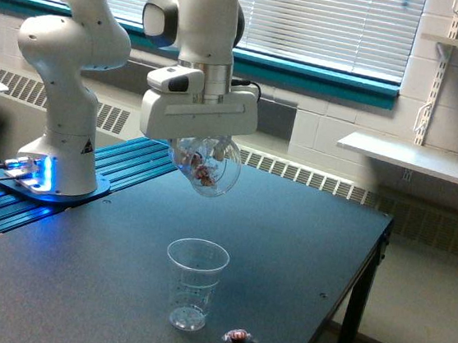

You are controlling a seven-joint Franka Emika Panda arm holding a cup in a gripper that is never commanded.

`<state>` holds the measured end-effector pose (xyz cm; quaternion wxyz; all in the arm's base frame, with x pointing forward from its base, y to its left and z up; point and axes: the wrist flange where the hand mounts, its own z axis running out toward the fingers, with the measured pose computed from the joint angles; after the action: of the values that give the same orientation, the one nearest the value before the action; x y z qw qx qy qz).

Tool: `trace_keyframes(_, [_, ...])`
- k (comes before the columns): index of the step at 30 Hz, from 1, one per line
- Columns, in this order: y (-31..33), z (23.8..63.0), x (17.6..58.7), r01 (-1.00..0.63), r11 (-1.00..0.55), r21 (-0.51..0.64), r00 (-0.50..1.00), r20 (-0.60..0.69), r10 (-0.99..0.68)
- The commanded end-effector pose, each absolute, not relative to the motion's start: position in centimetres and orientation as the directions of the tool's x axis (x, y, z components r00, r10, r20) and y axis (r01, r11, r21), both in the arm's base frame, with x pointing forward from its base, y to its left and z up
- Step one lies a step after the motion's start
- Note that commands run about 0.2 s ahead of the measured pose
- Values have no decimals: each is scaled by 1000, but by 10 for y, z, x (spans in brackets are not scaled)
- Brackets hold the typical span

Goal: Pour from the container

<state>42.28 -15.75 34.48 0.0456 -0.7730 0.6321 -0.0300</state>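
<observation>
Pincer [206,154] mostly masked by the wide white hand housing, yet evidently pinching the container [207,166], a small clear smooth-walled cup hanging right under it. Tipped hard over, rim angled down and toward the exterior view's right, a few wrapped candies [199,162] visible inside near the wall. Held high above the tabletop [75,286], up and slightly back from the taller ribbed clear cup [194,285] standing upright below, presumably as the receiver. Tilt looks meant to spill the contents downward; alignment looks imperfect, judging by one wrapped candy [237,336] lying on the surface just beside the cup's base on the exterior view's right, outside it. Receiver seemingly empty but for dark speckles.

Dark grey speckled tabletop, black-edged, with blue ribbed rails [60,202] along the exterior view's left, carrying the arm's base [55,160] with its blue glow. Behind: window blinds [329,21] over a teal sill, pale block wall, baseboard heater grille, white wall shelves [416,160] on the exterior view's right.
</observation>
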Motion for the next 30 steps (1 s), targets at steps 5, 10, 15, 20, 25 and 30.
trace_keyframes(5, [-169,349,430,-979,-166,-121,177,-87,-980])
trace_keyframes(10, [-176,345,430,-985,-116,-127,134,-136,-982])
trace_keyframes(15, [-184,341,430,-988,-72,-134,95,-177,-980])
trace_keyframes(20, [-189,337,432,-990,-46,-133,74,-212,-974])
trace_keyframes(25, [-194,335,435,-991,-18,-129,50,-243,-969])
trace_keyframes(30, [-199,334,440,-990,11,-139,26,-266,-964])
